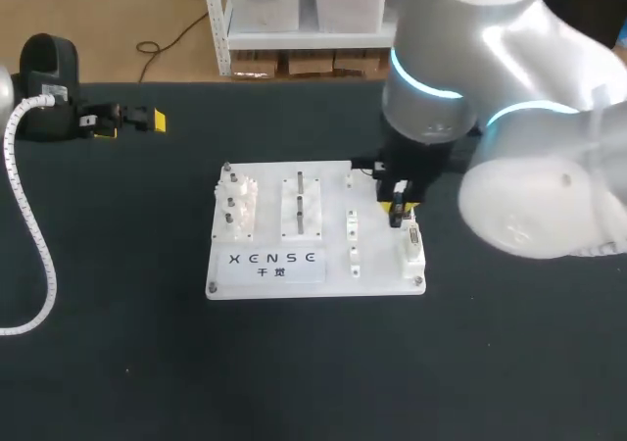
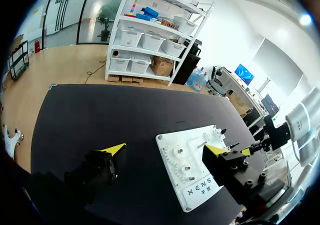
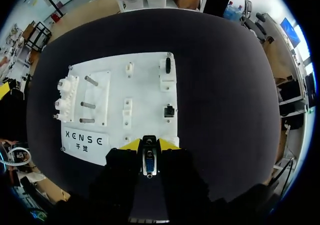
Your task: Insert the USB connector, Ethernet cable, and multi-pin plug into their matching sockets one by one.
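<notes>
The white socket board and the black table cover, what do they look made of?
Socket board: probably hard plastic, maybe acrylic; smooth white with a slight sheen, bolted at corners. Table cover: matte black, no glare; cloth or rubber mat, cannot tell which.

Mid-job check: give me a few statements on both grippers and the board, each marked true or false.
1. The right gripper is shut on the multi-pin plug. True.
2. The left gripper is over the white board. False: it is off the board, above the black table at the far left.
3. The left gripper's fingers stand wide apart with nothing between them. True.
4. The right gripper is over the board's end with the gears. False: it is over the opposite end, by the sockets.
5. The board lies on a white table. False: the table is black.
</notes>
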